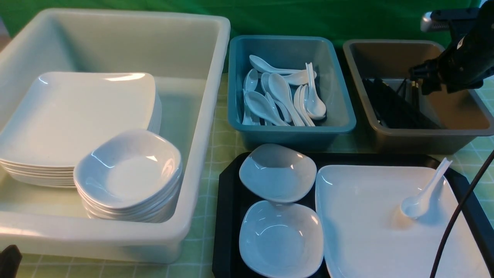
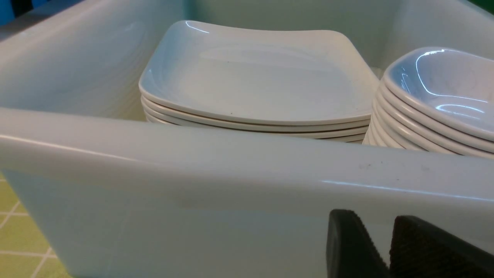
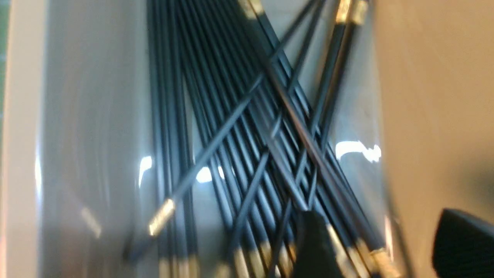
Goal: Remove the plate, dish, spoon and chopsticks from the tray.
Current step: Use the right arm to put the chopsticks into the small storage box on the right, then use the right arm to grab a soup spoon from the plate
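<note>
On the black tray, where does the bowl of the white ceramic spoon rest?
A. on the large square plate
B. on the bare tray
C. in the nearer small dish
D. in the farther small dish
A: the spoon lies on the plate, handle raised toward its far corner.

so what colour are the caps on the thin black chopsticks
Gold end caps, clearest in the right wrist view.

White tub (image 1: pixel 206 116), teal bin (image 1: pixel 293 135), grey bin (image 1: pixel 424 141) on green checked cloth (image 1: pixel 220 143)
</note>
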{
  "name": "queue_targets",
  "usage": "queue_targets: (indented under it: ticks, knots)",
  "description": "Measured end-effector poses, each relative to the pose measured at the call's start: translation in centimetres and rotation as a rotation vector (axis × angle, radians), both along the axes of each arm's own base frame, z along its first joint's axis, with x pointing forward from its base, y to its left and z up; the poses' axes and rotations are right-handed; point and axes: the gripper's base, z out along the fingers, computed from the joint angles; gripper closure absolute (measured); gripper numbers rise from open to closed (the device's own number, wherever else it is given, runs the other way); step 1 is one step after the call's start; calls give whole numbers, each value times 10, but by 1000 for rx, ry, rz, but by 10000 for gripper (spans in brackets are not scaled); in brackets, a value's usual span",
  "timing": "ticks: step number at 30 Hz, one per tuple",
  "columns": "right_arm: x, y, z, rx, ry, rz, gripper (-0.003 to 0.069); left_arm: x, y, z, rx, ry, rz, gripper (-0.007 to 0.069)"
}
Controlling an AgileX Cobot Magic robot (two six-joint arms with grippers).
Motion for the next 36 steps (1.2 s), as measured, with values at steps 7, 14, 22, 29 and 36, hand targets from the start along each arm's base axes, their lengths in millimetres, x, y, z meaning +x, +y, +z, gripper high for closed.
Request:
queue_targets:
  ticks: [7, 14, 22, 29, 36]
  knots:
    - [-39, -4, 58, -76, 136, 76, 491, 0, 0, 0, 1, 1, 0, 459]
    - [-102, 12, 65, 49, 250, 88, 652, 0, 0, 0, 1, 1, 0, 454]
    - [-156, 44, -10, 178, 204, -30, 472, 0, 0, 0, 1, 1, 0, 442]
    - [-145, 49, -53, 259, 191, -164, 206, 0, 0, 0, 1, 1, 0, 435]
    - [-130, 49, -67, 248, 207, -217, 196, 0, 0, 0, 0, 1, 0, 429]
